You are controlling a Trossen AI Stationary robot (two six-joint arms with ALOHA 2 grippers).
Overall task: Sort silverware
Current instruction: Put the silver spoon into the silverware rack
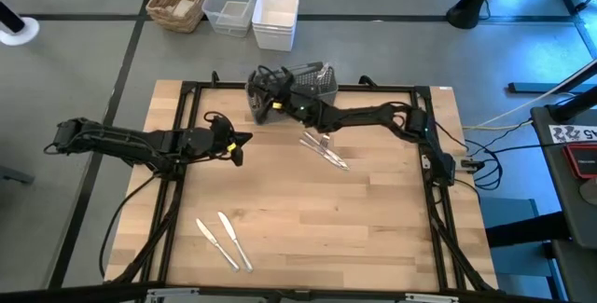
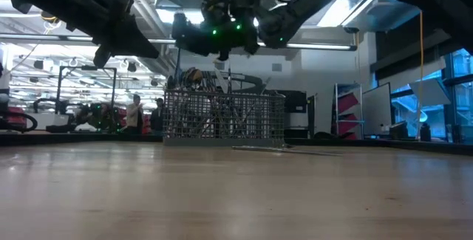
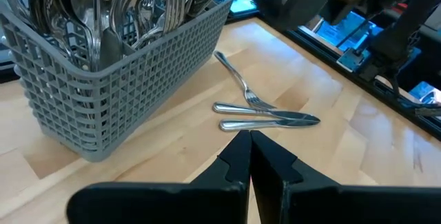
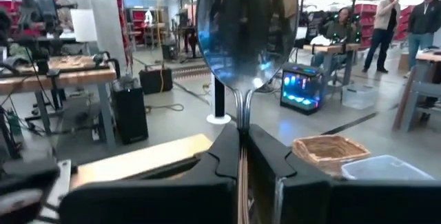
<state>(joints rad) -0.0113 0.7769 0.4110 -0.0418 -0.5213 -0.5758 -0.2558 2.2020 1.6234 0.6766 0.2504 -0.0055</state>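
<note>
A grey mesh caddy [image 3: 103,93] stands at the table's far edge, full of upright silverware [image 3: 131,10]. Beside it, a fork and two other pieces [image 3: 265,114] lie flat on the wood. Two knives [image 1: 224,240] lie near the front left. My right gripper [image 4: 241,138] hovers by the caddy's left side [image 1: 259,98], above the table, and is shut on a spoon [image 4: 248,24]. My left gripper [image 3: 249,141] hangs shut and empty over the table's left part [image 1: 241,140], pointing toward the caddy. My right gripper pinches the spoon's handle just behind the bowl [image 4: 241,122] between its two fingers. The handle runs back along the gap between the fingers, and the bowl sticks out past the fingertips. The spoon is lifted clear of the table and the caddy.
Beyond the far edge stand a wicker basket [image 1: 179,0], a clear bin [image 1: 230,3] and a white bin [image 1: 275,19]. Black frame rails [image 1: 191,89] run around the table. Bare wood lies in the table's middle and near right. People stand in the room behind.
</note>
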